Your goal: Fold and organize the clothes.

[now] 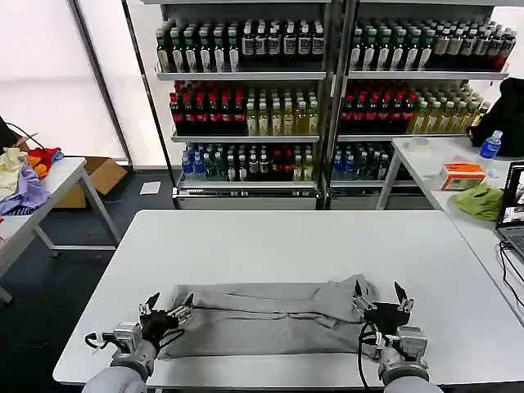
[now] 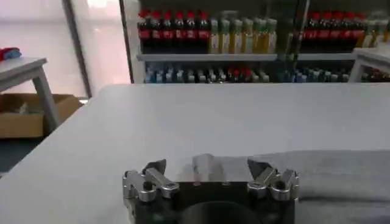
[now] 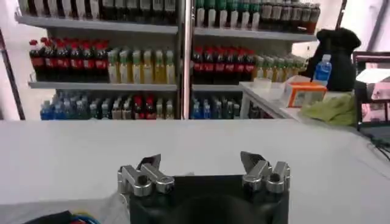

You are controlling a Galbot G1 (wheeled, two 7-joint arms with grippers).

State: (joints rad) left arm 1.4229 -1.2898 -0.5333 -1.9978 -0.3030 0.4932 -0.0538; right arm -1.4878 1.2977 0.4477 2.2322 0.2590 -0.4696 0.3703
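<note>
Grey T-shirt (image 1: 266, 315) lies folded lengthwise into a band on the white table (image 1: 286, 237), stretched between my grippers. Left gripper (image 1: 166, 310) and right gripper (image 1: 381, 297) sit at its ends, jaws spread, holding nothing. Next, I judge, comes pinching just the left end for the crosswise fold.

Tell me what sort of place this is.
Probably a lab or test room mocked up as a shop: drink-stocked shelves, plain white worktables, and a laptop on a side table.

Bottle shelves (image 1: 327, 90) behind white table (image 1: 286, 237)
</note>
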